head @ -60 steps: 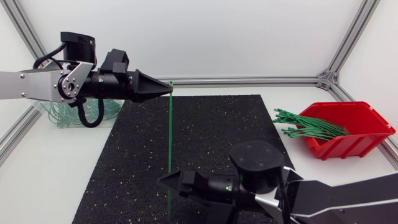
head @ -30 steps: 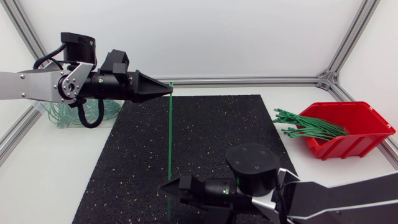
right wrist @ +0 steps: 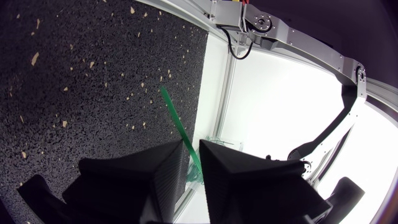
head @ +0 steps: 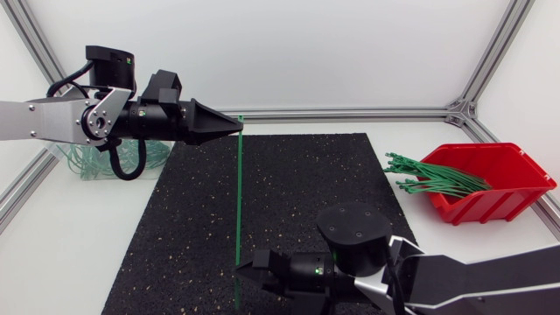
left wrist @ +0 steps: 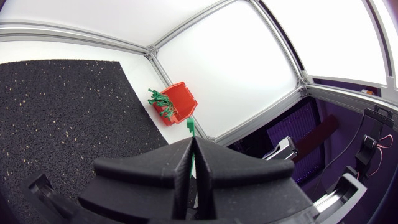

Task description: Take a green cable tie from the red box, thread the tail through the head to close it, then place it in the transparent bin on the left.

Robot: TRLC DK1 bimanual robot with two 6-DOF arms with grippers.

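A straight green cable tie (head: pixel 238 192) stands upright over the black mat. My left gripper (head: pixel 238 128) is shut on its upper end, and the tie's head (left wrist: pixel 189 127) sticks out just past the fingertips. My right gripper (head: pixel 241 269) is at the tie's lower end, near the mat's front edge. In the right wrist view the tie (right wrist: pixel 174 115) runs between the fingers of that gripper (right wrist: pixel 194 158), which stand only a narrow gap apart around it. The red box (head: pixel 503 188) with a bundle of green ties (head: pixel 433 179) sits at the right. The transparent bin (head: pixel 87 162) is behind my left arm.
The black speckled mat (head: pixel 306 175) covers the middle of the white table. An aluminium frame rail (head: pixel 350 114) runs along the back edge. Some ties overhang the red box's left rim. Several closed green ties lie in the transparent bin.
My right gripper has drawn its fingers in from wide open to a narrow gap around the tie's lower end and slid slightly nearer. The left arm and tie have not moved.
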